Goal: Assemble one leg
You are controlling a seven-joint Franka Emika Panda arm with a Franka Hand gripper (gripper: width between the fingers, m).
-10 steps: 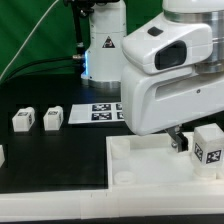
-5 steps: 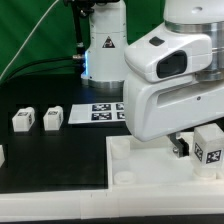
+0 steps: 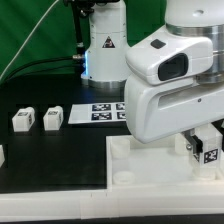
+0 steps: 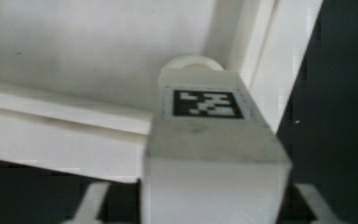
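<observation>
A white leg (image 3: pixel 211 150) with a black-and-white tag stands upright on the large white tray-like part (image 3: pixel 150 168), at the exterior view's right. My gripper (image 3: pixel 198 147) is down around this leg and partly hides it. In the wrist view the leg (image 4: pixel 211 150) fills the middle, tag facing the camera. My gripper (image 4: pixel 202 205) straddles it, with a finger on each side of the leg. The jaws are closed on the leg.
Two more legs (image 3: pixel 24 120) (image 3: pixel 53 117) stand on the black table at the exterior view's left, and a third (image 3: pixel 2 155) shows at the left edge. The marker board (image 3: pixel 103 111) lies behind the tray. The robot base (image 3: pixel 105 45) stands at the back.
My gripper has barely moved. The hand now covers part of the leg. The leg has turned and shifted slightly.
</observation>
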